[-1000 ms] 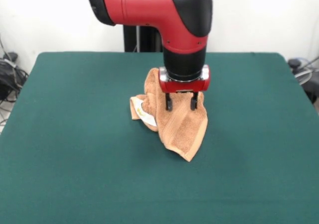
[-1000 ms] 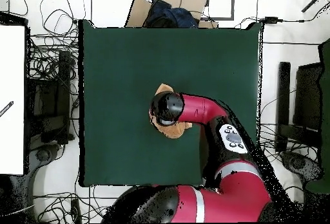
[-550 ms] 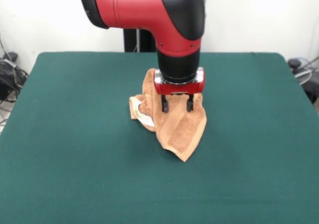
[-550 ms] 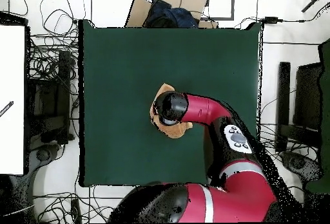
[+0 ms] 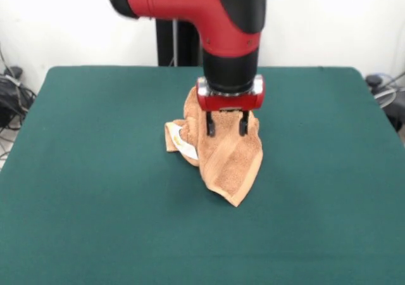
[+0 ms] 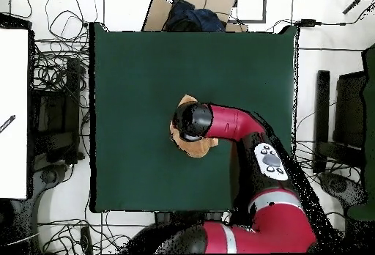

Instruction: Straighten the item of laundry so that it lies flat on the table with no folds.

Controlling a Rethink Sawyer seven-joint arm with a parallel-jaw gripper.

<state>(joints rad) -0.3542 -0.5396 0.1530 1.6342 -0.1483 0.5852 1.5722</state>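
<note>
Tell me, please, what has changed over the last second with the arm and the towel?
In the front view the claw dipped slightly and drifted left half a second ago, then rose and came back; it now hangs open over the crumpled towel, a little higher than a second ago. Nothing was gripped or released. The towel is bunched in the same heap, its white label on the same side, on the green table.

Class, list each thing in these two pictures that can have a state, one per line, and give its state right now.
Towel: crumpled and folded over itself, not flat, lying near the table's middle, white label showing at one side.
Gripper: jaws open, pointing down over the towel's upper part; whether they touch it cannot be told.
Table: covered in smooth green cloth, holds only the towel.
</note>
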